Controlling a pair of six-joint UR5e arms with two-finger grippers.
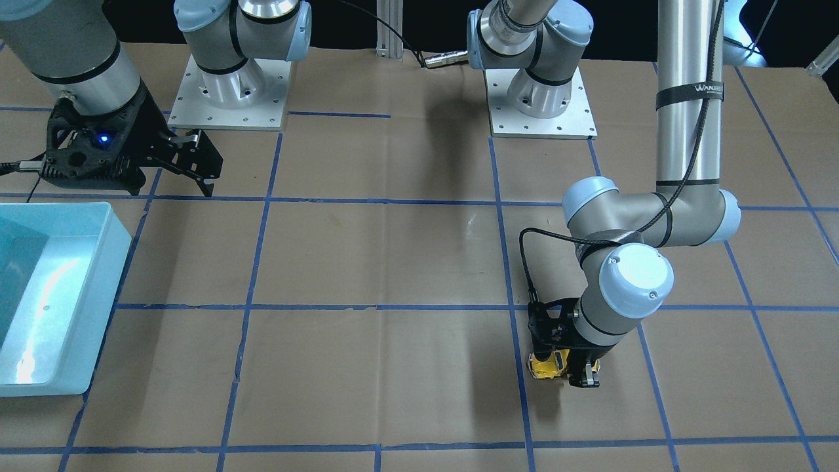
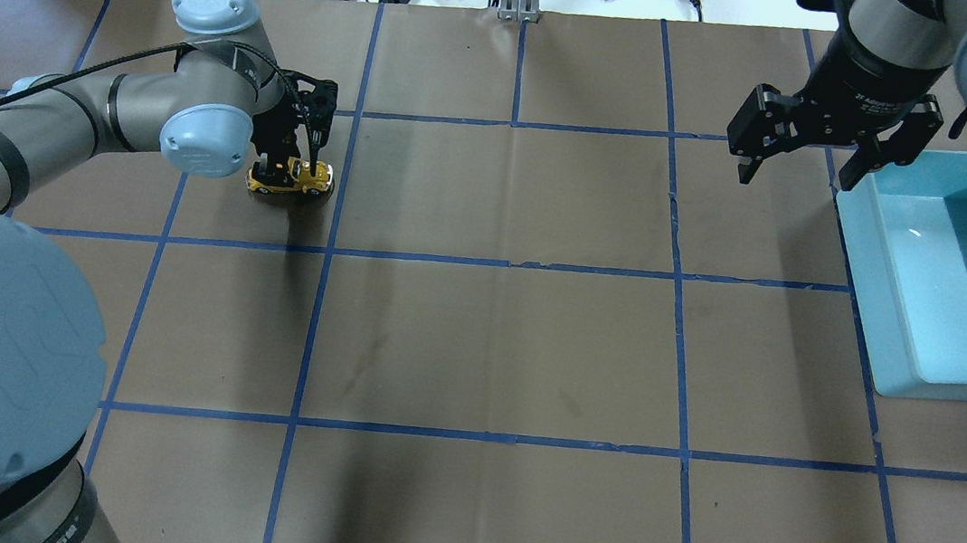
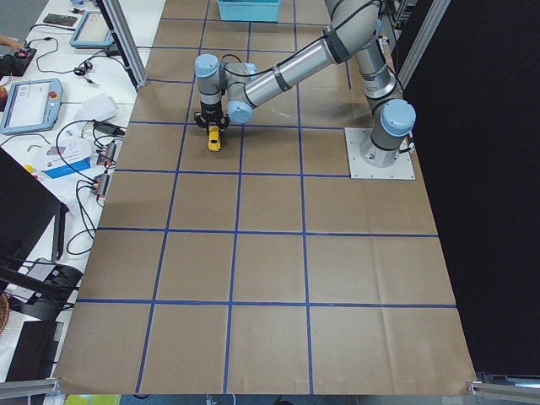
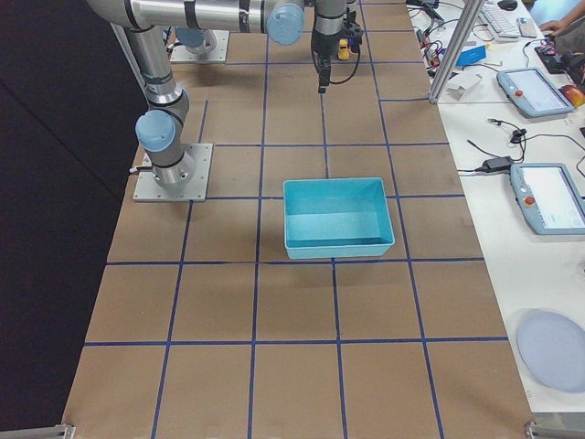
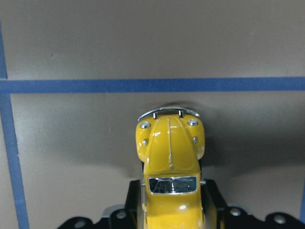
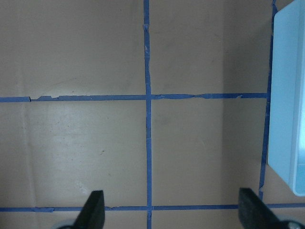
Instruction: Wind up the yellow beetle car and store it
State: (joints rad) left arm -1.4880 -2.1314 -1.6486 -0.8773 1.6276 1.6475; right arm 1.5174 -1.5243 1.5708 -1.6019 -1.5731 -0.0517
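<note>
Brown paper worktop (image 2: 485, 335) gridded with blue tape. At ten o'clock the bent left arm points its left pincer (image 2: 287, 165) straight down, clamped on the small glossy yellow beetle car (image 5: 169, 152). The right pincer (image 2: 795, 176) hovers at two o'clock, spread wide. The lettering on the black arm strap (image 1: 689, 96) is too small to read.

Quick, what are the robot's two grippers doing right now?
Left gripper: closed on the yellow beetle car.
Right gripper: open, holding nothing.

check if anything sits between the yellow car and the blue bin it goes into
Nothing visible does. The yellow beetle car, gripped by the left tool, and the blue bin have only bare taped table between them. The open right tool hangs near the bin, off that line.
</note>
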